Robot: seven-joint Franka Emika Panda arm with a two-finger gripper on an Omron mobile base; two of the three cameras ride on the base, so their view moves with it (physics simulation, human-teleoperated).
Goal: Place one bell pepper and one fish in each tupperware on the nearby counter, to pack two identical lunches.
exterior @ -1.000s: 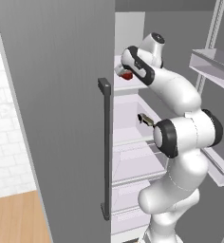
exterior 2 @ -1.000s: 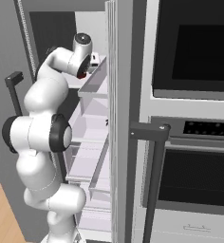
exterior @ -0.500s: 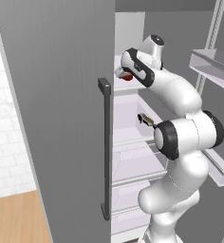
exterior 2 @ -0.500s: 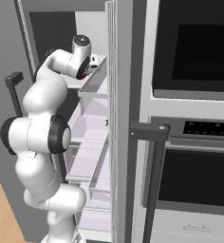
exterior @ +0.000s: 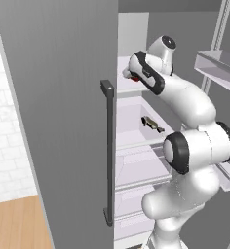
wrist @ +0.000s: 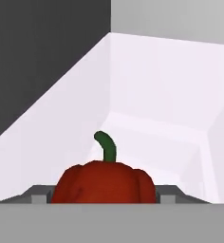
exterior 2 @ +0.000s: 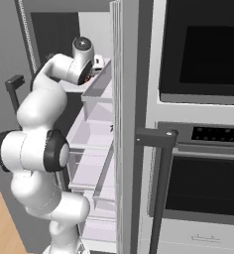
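A red bell pepper (wrist: pixel 104 182) with a green stem sits on the white upper fridge shelf (wrist: pixel 147 128). My gripper (wrist: pixel 104 195) is shut on it, one grey finger (wrist: pixel 40 194) pressed to each side. From the left base view the gripper (exterior: pixel 131 76) reaches into the fridge at the upper shelf, and the bell pepper (exterior: pixel 135 78) shows red at its tip. A dark fish (exterior: pixel 152 124) lies one shelf lower. The wooden floor (exterior: pixel 14 223) shows at the lower left under white brick tile. The tupperware is out of view.
The open grey fridge door (exterior: pixel 58 112) with its dark vertical handle (exterior: pixel 108 151) stands close on the left of the arm. Door bins (exterior 2: pixel 96 92) hang on the right-hand door. A black wall oven (exterior 2: pixel 203 124) with its handle (exterior 2: pixel 161 193) is further right.
The jaws have closed from wide open onto the bell pepper. The arm has moved, its elbow now lower and further out.
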